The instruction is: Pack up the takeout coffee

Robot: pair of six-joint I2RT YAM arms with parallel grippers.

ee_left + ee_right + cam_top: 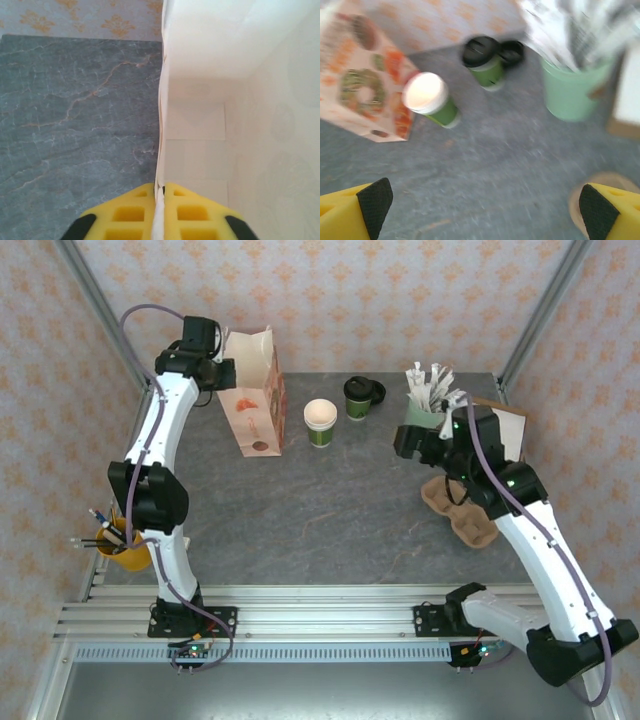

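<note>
Grey table (pixel 330 510) told me packing had barely begun: left gripper (pixel 160 192) jaws pinched the paper bag (pixel 255 400) wall, right gripper (pixel 485 206) jaws spread, lidded cup (pixel 358 398) and open cup (pixel 320 423) outside.

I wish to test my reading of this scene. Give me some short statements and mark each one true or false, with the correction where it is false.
1. The left tool is shut on the wall edge of the printed white paper bag. True.
2. Both green paper cups carry black plastic lids. False: the cup nearer the bag is open; the farther cup has its lid on.
3. The right tool is open and holds nothing. True.
4. The bag lies flat on its side. False: it stands upright, mouth open.
</note>
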